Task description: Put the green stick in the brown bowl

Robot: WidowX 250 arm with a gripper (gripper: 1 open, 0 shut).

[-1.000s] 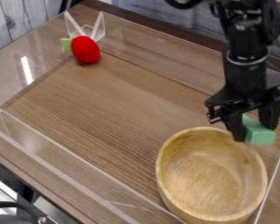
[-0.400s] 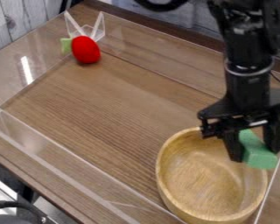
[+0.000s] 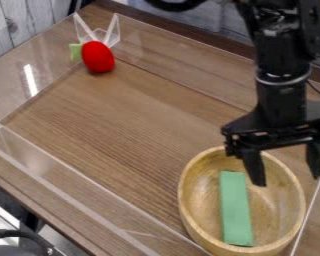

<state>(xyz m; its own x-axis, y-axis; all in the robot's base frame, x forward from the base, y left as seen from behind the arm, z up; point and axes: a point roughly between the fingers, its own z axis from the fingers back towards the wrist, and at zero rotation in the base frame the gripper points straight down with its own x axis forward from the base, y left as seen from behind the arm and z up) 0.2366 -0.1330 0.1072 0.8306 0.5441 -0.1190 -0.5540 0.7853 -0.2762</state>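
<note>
Dropped since last frame: green stick [image 3: 235, 208] out of the jaws, now lying flat inside brown bowl [image 3: 198, 178], lower right of frame, long axis running roughly top to bottom. Gripper [image 3: 286, 160] spread wide, empty, hanging just above the bowl's upper rim, fingers [image 3: 254, 166] pointing down. Wooden table [image 3: 123, 120] underneath. Red ball [image 3: 99, 58] with a small green block [image 3: 75, 50] beside it sitting upper left, well apart from the bowl.
</note>
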